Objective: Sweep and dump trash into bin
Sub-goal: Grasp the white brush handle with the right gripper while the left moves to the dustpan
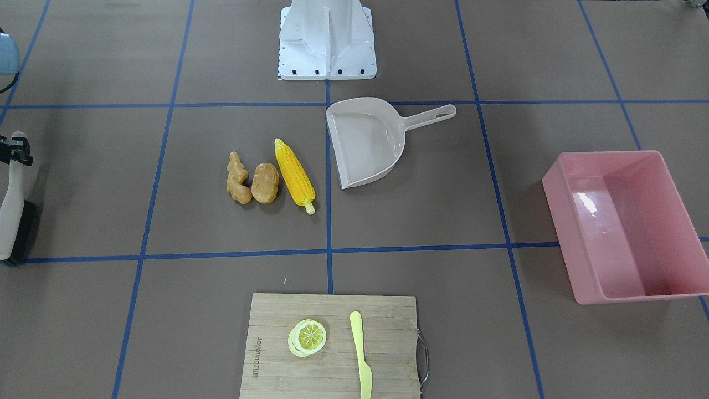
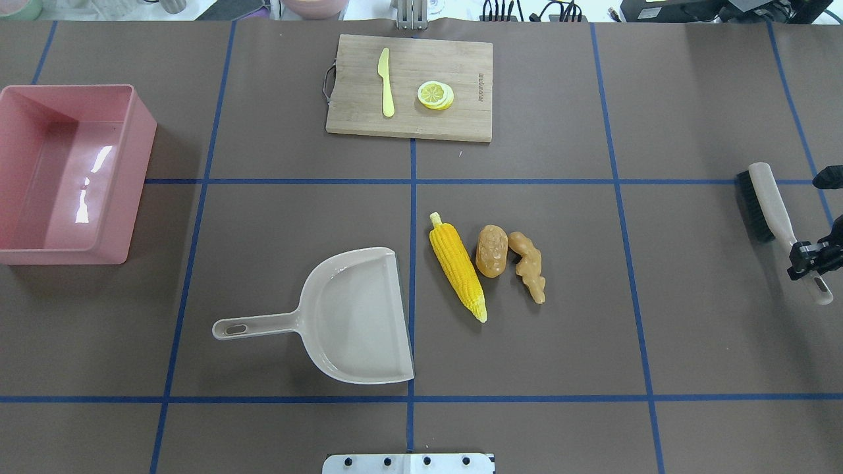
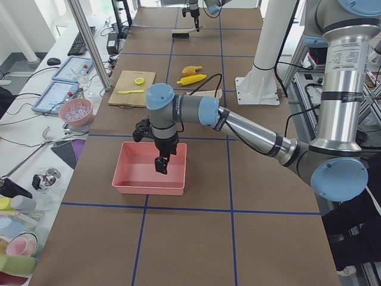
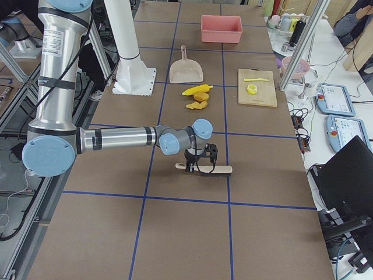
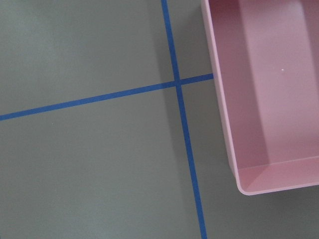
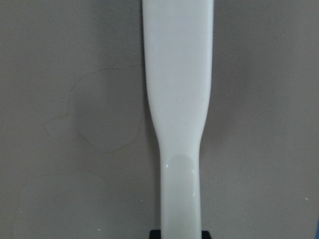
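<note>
The trash lies in a row mid-table: a yellow corn cob (image 2: pixel 458 270), a brown potato (image 2: pixel 492 251) and a tan ginger root (image 2: pixel 530 264). The pink bin (image 2: pixel 141 178) stands empty at the far left of the overhead view. My right gripper (image 2: pixel 807 255) is at the table's right edge, shut on the white handle of a black-bristled brush (image 2: pixel 767 201); the handle fills the right wrist view (image 6: pixel 177 99). My left gripper (image 3: pixel 161 165) shows only in the exterior left view, hanging by the bin (image 3: pixel 149 187). It is open.
A beige dustpan (image 2: pixel 355 316) lies just left of the corn, its mouth toward it. A wooden cutting board (image 2: pixel 461 66) at the far edge carries a lemon slice (image 2: pixel 435 95) and a pale yellow knife (image 2: pixel 386 82). The robot's base (image 1: pixel 327 41) is near the dustpan.
</note>
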Motion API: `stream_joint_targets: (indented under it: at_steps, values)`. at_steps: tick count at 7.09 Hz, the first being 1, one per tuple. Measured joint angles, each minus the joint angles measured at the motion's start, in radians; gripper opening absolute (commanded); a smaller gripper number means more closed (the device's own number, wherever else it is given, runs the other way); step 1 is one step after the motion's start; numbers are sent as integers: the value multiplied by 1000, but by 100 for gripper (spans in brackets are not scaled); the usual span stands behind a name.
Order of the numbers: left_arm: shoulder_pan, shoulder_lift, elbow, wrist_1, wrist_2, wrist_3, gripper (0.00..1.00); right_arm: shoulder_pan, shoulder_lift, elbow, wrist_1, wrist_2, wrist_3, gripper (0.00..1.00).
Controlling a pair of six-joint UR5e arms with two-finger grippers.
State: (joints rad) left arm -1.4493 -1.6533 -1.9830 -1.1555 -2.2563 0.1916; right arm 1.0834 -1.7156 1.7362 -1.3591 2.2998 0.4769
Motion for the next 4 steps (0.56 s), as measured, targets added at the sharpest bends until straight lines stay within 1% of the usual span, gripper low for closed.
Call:
stream_joint_targets:
  at_steps: [1, 2, 3, 4]
  values:
    - [79, -102, -11, 91, 3, 0, 100, 1, 2, 9, -1, 2, 0, 0]
    - [128, -193, -25, 169, 1, 2, 100, 5, 10, 17, -1, 10, 0, 0]
    - [194, -258, -41, 208, -4, 2, 100, 13, 24, 20, -1, 23, 0, 0]
    - [299, -315, -47, 221, -3, 0, 100, 24, 34, 26, -1, 35, 0, 0]
